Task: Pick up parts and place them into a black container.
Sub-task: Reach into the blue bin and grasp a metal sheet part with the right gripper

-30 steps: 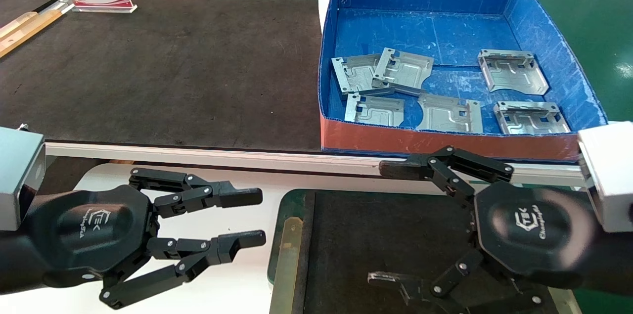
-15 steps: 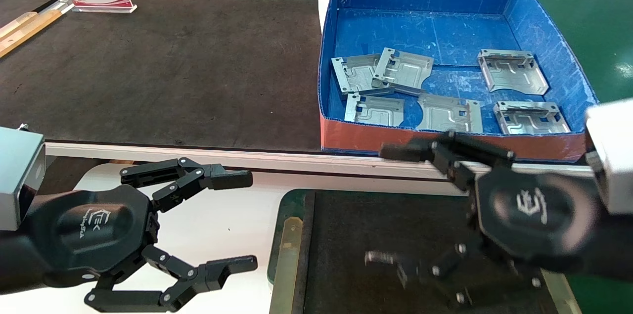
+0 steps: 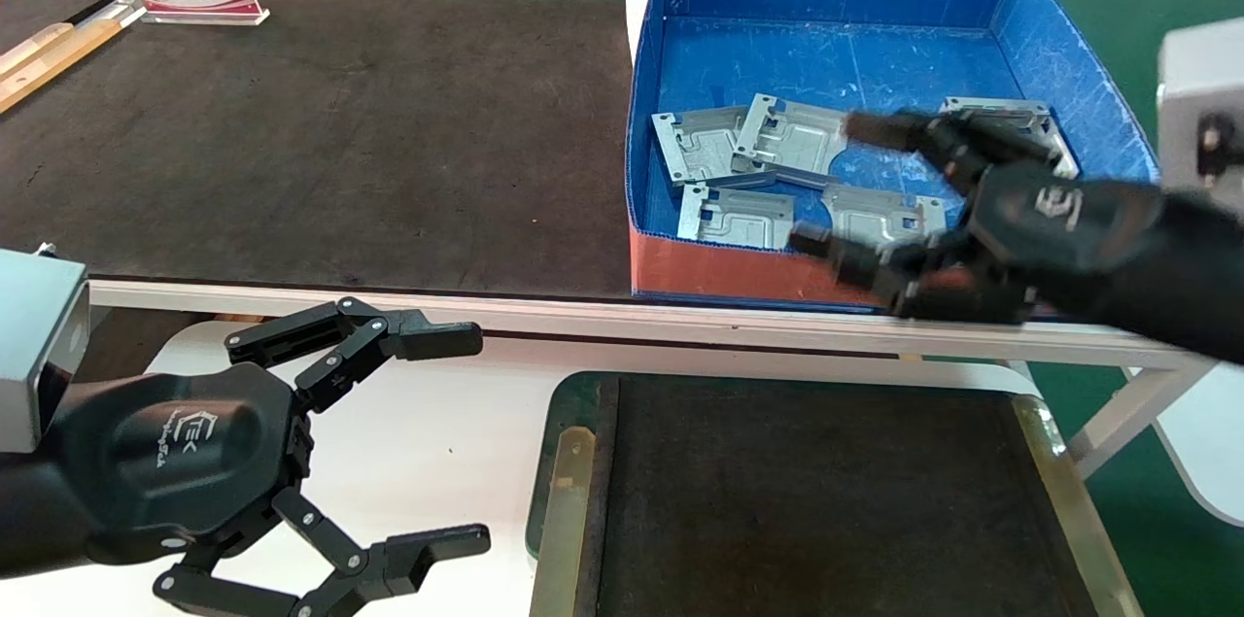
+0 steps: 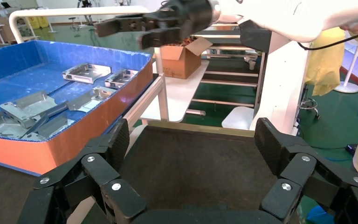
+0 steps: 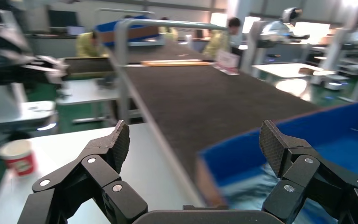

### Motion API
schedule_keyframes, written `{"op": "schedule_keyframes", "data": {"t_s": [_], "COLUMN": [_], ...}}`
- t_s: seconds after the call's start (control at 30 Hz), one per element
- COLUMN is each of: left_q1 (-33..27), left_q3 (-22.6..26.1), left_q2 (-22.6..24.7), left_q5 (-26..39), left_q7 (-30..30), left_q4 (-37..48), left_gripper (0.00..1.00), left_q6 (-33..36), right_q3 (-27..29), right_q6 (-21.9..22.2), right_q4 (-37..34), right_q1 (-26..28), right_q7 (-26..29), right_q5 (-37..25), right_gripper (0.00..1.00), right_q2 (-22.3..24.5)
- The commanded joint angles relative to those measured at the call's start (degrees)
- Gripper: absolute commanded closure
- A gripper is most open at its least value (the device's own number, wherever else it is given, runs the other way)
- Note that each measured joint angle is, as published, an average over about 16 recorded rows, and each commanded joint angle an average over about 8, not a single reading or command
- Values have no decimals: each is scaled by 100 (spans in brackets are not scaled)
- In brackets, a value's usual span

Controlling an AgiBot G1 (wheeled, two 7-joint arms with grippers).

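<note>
Parts (image 3: 792,139) lie flat, variously turned, under the wide-spread right pincer (image 3: 836,185).

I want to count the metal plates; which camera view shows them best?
The head view: it looks down into the blue box at the metal plates. The left wrist view shows them obliquely, overlapping; the right wrist view shows none clearly.

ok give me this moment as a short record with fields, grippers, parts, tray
right gripper: open, empty, over the near side of the blue box
left gripper: open, empty, parked above the white table left of the black container
parts: six metal plates in the blue box, two overlapping at its left; none grasped
black container: in front of the robot, no parts visible in it
task stage: reaching for a part, nothing placed yet
</note>
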Motion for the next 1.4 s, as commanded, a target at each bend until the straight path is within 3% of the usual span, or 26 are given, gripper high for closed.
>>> {"op": "schedule_keyframes", "data": {"t_s": [0.03, 0.37, 0.67, 0.93, 1.4], "left_q1": [0, 0, 0, 0, 0], "left_q3": [0, 0, 1, 1, 1], "left_q2": [0, 0, 0, 0, 0], "left_q5": [0, 0, 0, -1, -1], "left_q7": [0, 0, 0, 0, 1], "left_q4": [0, 0, 0, 0, 0], "left_gripper": [0, 0, 0, 0, 0], "left_q6": [0, 0, 0, 0, 0], "right_q3": [-32, -349, -550, -584, -607], "right_q6": [-40, 349, 1769, 2770, 4014], "right_q4": [-373, -2495, -4128, -4859, -5555], "right_q1": [202, 1560, 2482, 2847, 3144], "right_q7": [-109, -850, -1504, -1702, -1277], "right_q5": [-97, -1004, -1625, -1759, -1807], "right_gripper": [0, 0, 0, 0, 0], "right_q2": [-77, -513, -1082, -1521, -2075]}}
